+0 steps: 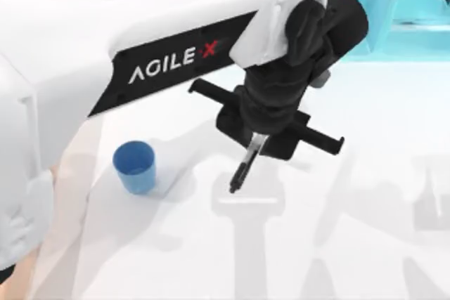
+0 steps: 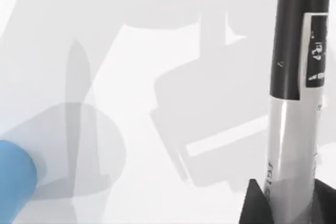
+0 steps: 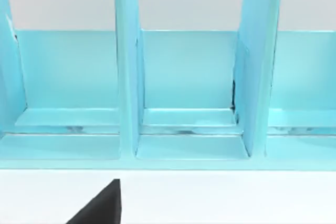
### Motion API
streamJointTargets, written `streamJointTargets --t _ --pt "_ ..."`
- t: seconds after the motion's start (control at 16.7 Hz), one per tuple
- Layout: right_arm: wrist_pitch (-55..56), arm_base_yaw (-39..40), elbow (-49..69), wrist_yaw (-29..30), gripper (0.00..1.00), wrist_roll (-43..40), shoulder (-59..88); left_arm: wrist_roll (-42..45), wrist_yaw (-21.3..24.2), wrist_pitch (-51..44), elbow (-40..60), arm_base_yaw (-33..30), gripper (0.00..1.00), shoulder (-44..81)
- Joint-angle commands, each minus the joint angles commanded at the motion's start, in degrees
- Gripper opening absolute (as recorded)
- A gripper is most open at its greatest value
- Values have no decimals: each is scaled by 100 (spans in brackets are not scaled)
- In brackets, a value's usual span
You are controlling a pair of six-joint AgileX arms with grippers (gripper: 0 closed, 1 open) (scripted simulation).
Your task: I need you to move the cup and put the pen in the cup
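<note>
Near the middle of the top view, the left gripper hangs above the white table with its jaws closed on the pen, which points down and toward the lower left. At the frame's lower left stands the blue cup, upright and apart from the pen. Facing the right gripper is a turquoise shelf unit; whether its jaws are open I cannot tell.
</note>
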Motion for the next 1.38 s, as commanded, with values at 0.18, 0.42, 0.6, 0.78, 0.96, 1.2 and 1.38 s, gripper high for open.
streamJointTargets --t 0.18,0.42,0.6,0.78,0.96,1.2,1.38 --pt "0 0 0 0 100 0 0 13 4 13 22 31 0 21" --pt "0 0 0 0 100 0 0 201 -24 357 -230 93 0 -124" --pt "0 0 0 0 100 0 0 572 -76 1222 -882 255 0 -483" --pt "0 0 0 0 100 0 0 1004 -132 2563 -1937 499 0 -1094" --pt "0 0 0 0 100 0 0 1430 -188 4244 -3272 793 0 -1930" --pt "0 0 0 0 100 0 0 1921 -258 6749 -5296 1174 0 -3231" --pt "0 0 0 0 100 0 0 2207 -316 8593 -6764 1387 0 -4181"
